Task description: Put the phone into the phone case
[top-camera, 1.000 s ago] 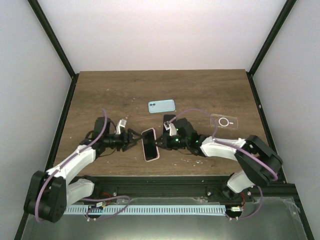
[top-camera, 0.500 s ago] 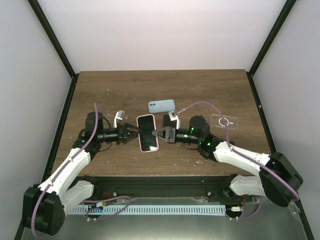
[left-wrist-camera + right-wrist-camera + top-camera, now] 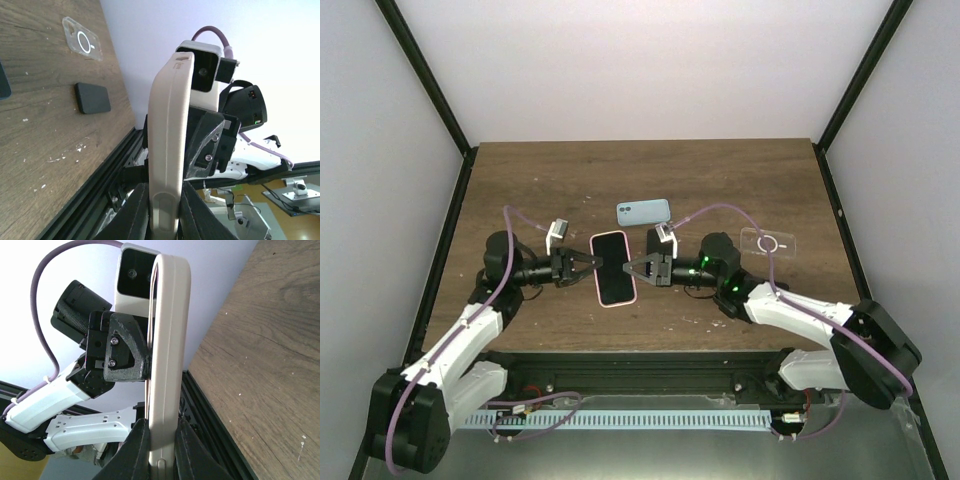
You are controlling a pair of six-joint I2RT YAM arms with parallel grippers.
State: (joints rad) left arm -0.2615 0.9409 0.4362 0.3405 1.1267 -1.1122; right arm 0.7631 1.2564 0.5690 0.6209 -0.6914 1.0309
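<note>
A black-screened phone [image 3: 612, 268] with a pale pink rim hangs level above the table's middle, held by both long edges. My left gripper [image 3: 588, 262] is shut on its left edge and my right gripper [image 3: 630, 268] is shut on its right edge. The left wrist view shows the pink edge [image 3: 167, 150] upright between my fingers [image 3: 136, 212]. In the right wrist view the other edge [image 3: 165, 365] is pinched between the pads [image 3: 137, 445]. A clear phone case [image 3: 768, 243] with a white ring lies flat at the right, also visible from the left wrist [image 3: 82, 42].
A light blue phone-shaped item [image 3: 643, 211] lies behind the held phone. A small black slab [image 3: 658, 237] rests just right of it, also in the left wrist view [image 3: 92, 97]. A black frame rail [image 3: 640, 360] runs along the table's near edge.
The phone rose almost straight up. My left gripper closed onto its left edge. My right arm rose, still holding the right edge.
</note>
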